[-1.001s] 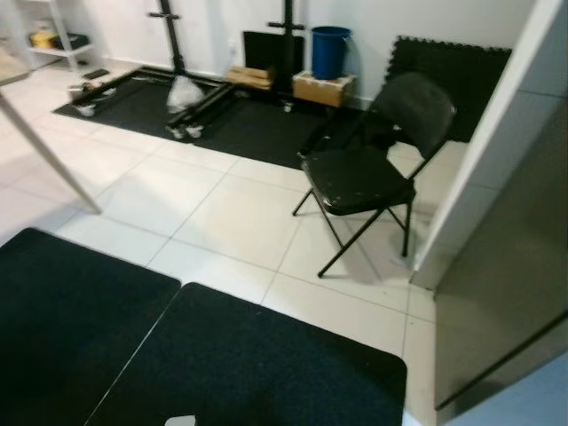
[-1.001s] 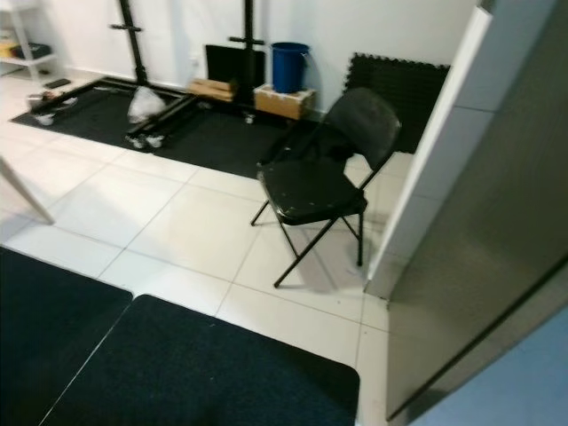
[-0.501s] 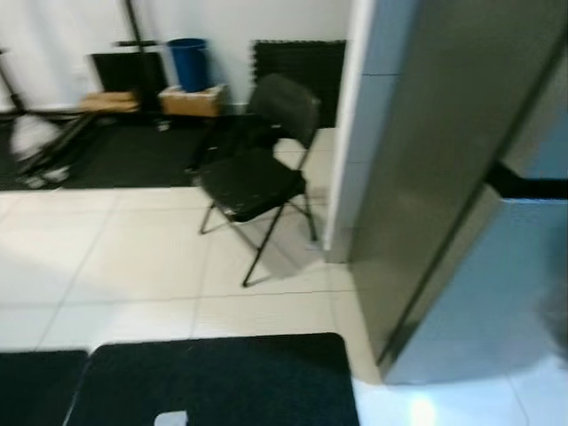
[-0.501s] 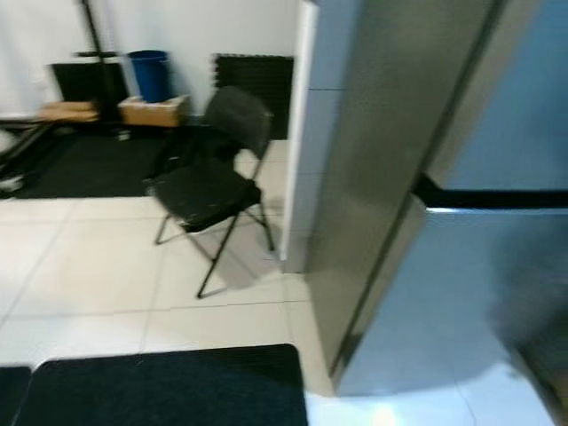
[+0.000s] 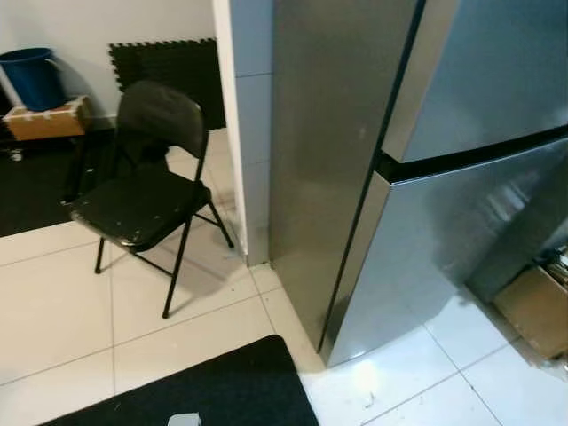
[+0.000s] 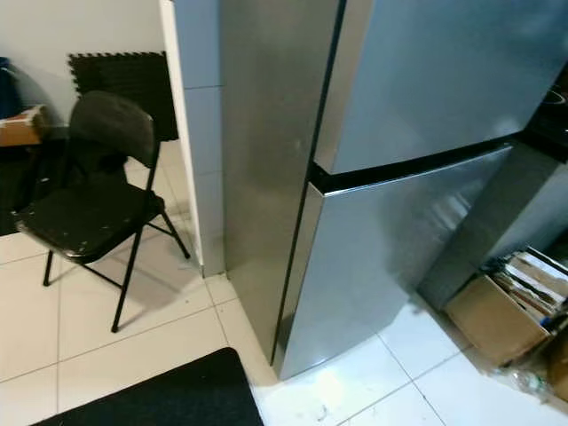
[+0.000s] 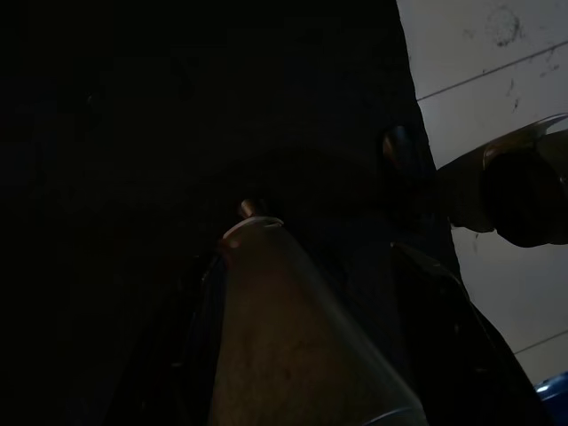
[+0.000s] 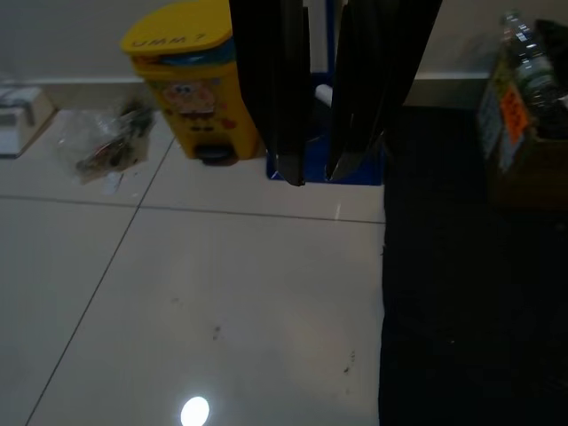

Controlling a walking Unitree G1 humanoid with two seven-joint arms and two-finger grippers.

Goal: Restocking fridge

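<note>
We face the closed fridge (image 5: 390,177) to restock it; right gripper (image 8: 316,173) hangs idle, fingers slightly apart, left gripper's state indiscernible.

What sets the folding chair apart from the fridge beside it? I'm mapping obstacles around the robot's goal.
The folding chair is black, low and open-framed on thin legs; the fridge is a tall, solid block of grey steel, with both doors shut. The chair's seat looks scuffed with pale flecks, while the fridge's front is smooth and reflective. The chair stands free on the tiles; the fridge stands close beside a white wall end. Both stand on the same pale tiled floor.
</note>
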